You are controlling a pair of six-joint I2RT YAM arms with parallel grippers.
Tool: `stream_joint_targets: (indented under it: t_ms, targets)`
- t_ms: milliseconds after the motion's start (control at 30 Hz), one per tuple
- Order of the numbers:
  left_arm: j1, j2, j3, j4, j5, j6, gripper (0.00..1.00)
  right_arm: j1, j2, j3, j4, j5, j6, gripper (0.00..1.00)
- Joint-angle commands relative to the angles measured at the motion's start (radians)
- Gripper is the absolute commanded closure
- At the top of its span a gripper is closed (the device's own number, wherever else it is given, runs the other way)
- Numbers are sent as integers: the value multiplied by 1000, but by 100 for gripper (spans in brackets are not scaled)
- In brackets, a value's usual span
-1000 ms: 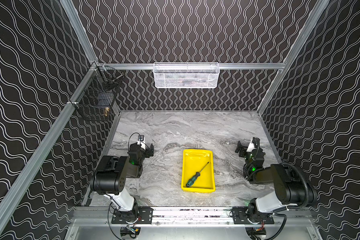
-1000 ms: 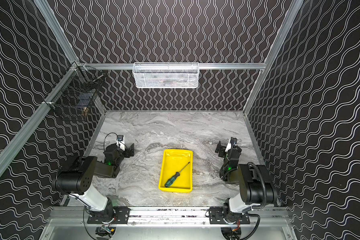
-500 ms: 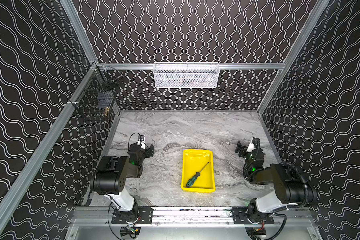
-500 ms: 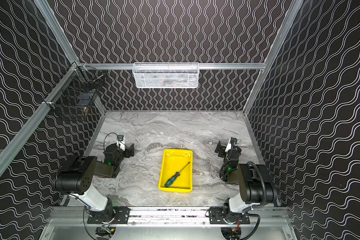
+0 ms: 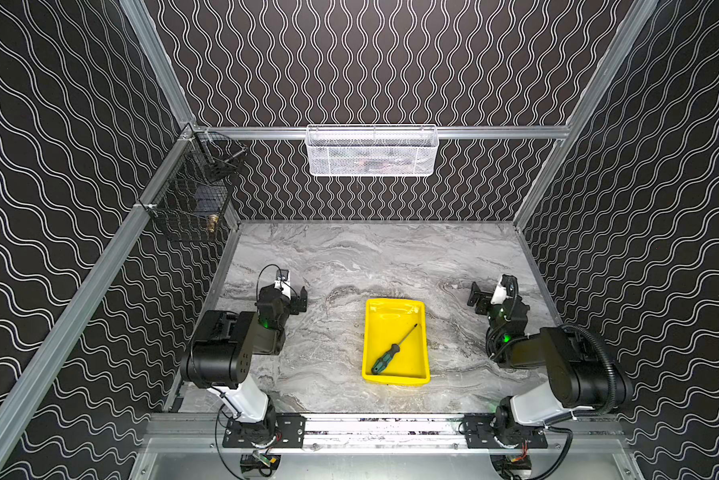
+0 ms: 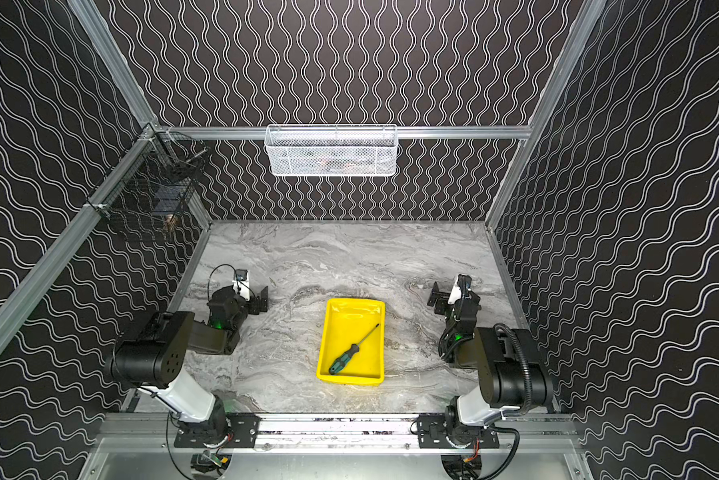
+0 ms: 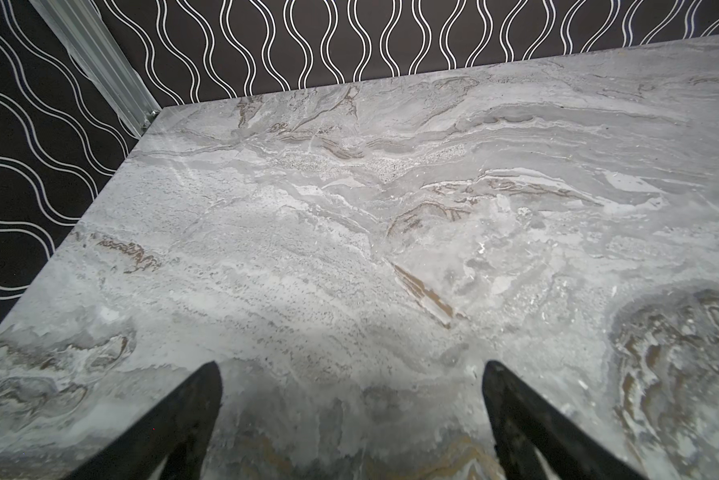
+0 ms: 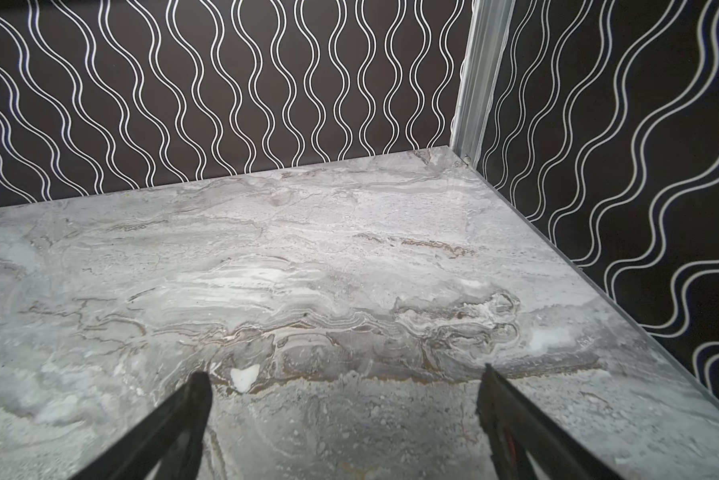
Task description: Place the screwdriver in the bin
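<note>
1. The screwdriver [image 5: 393, 351] [image 6: 351, 351] lies flat on the floor of the bin [image 5: 396, 379] [image 6: 349, 380]. It lies diagonally, with the green-and-black handle toward the near left corner and the shaft pointing to the far right.
2. The bin sits on the marble tabletop [image 5: 328, 257] between the two arms. The left gripper [image 5: 296, 300] [image 6: 260, 301] is well apart from it on the left, slightly farther back. The right gripper [image 5: 478, 297] [image 6: 439, 301] is well apart on the right. Neither touches the bin or the screwdriver.
3. In the left wrist view the left gripper [image 7: 349, 370] has its jaws spread wide. Only bare marble shows between the two dark fingers, and it holds nothing.
4. In the right wrist view the right gripper [image 8: 343, 374] is likewise spread wide and empty, above bare marble near the far right corner.
5. Both wrist views look away from the bin and cut the fingers off at the frame edge. Whether the fingertips touch the tabletop cannot be told. The screwdriver's tip is too small to read. The contents of the white mesh basket [image 5: 372, 151] and the black wire basket [image 5: 191, 195] are hard to make out.
</note>
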State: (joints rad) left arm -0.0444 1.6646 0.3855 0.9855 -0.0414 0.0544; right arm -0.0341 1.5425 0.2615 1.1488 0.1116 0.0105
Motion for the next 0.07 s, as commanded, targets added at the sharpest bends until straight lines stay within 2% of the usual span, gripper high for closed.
stream_joint_targets:
  t_ms: [0,33]
  targets:
    - [0,-4,-7,27,0,5,1,-1,1,4,30,-20,-7,0]
    - [0,-5,-10,30,-1,8,1,0,0,4,30,-20,-7,0]
